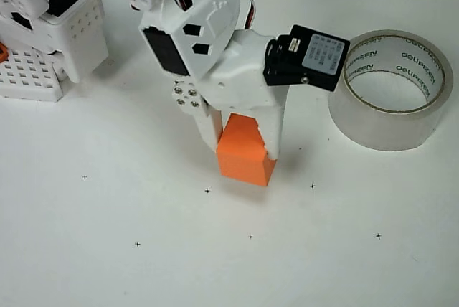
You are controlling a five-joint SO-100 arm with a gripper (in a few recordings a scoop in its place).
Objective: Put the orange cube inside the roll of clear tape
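The orange cube sits between the two white fingers of my gripper, which is shut on it from the left and right. The top part of the cube is hidden under the gripper body. Whether the cube touches the white table or hangs just above it I cannot tell. The roll of clear tape lies flat at the right, hole facing up, its whitish core printed with green lettering. It is apart from the cube, to the right and a little further back. The black servo of the wrist overlaps the roll's left rim.
The arm's white base and a perforated white block stand at the top left. Small black cross marks dot the white table in front of the gripper.
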